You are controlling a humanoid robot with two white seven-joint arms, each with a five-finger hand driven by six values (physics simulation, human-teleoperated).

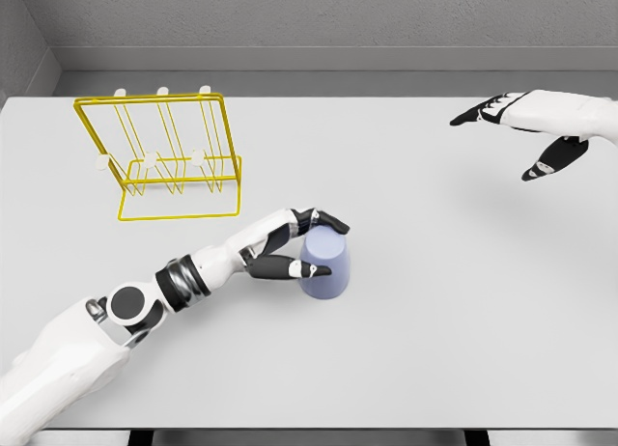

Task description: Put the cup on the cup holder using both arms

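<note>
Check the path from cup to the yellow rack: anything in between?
Nothing visible. Bare table lies between the cup and the yellow rack. The left hand has its fingers around the cup; the right hand hovers far right.

Tabletop (pixel 463 349): pale grey, flat.
Cup (pixel 324 263): lavender, standing upside down near tabletop centre.
Cup holder (pixel 164 156): yellow wire rack, white-tipped pegs, far left, well apart from cup.

Head camera looks down, forward, across the table (pixel 435 349).
</note>
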